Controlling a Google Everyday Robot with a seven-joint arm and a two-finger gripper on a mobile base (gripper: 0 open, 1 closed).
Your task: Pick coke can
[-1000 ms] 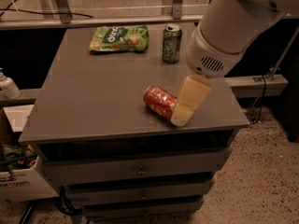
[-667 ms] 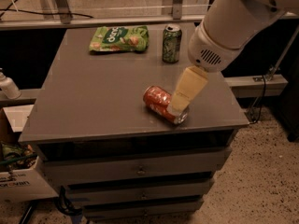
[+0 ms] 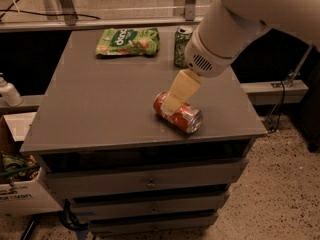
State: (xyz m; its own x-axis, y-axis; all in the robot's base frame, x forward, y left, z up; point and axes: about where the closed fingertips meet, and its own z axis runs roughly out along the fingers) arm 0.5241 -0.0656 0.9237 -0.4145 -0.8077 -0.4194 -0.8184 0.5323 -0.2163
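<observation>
Gripper: the pale cream gripper (image 3: 172, 105) sits just right of the frame's centre, reaching down and to the left from the wrist, with its tip over the coke can.
Gripper state: this view does not show whether it is apart, together or clamped on the can.
Arm: a thick white robot arm (image 3: 235, 24) enters from the upper right corner and ends in a round wrist with a small vent grille.
Coke can: the red-orange coke can (image 3: 187, 118) lies on its side just below the gripper, near the front edge of the top, its silver end turned toward the lower right. The gripper overlaps its upper left part.
Surface: a grey cabinet top (image 3: 100, 99) fills the middle of the frame.
Green can: a green can (image 3: 181, 41) stands upright at the upper middle, near the far edge, partly behind the wrist and well apart from the coke can.
Chip bag: a green chip bag (image 3: 127, 41) lies flat to the left of the green can.
Drawers: grey drawers (image 3: 150, 181) run below the top, along the lower frame.
Left edge: a white bottle (image 3: 7, 91) stands above a cardboard box (image 3: 20, 189).
Floor: speckled floor (image 3: 280, 194) at the lower right.
</observation>
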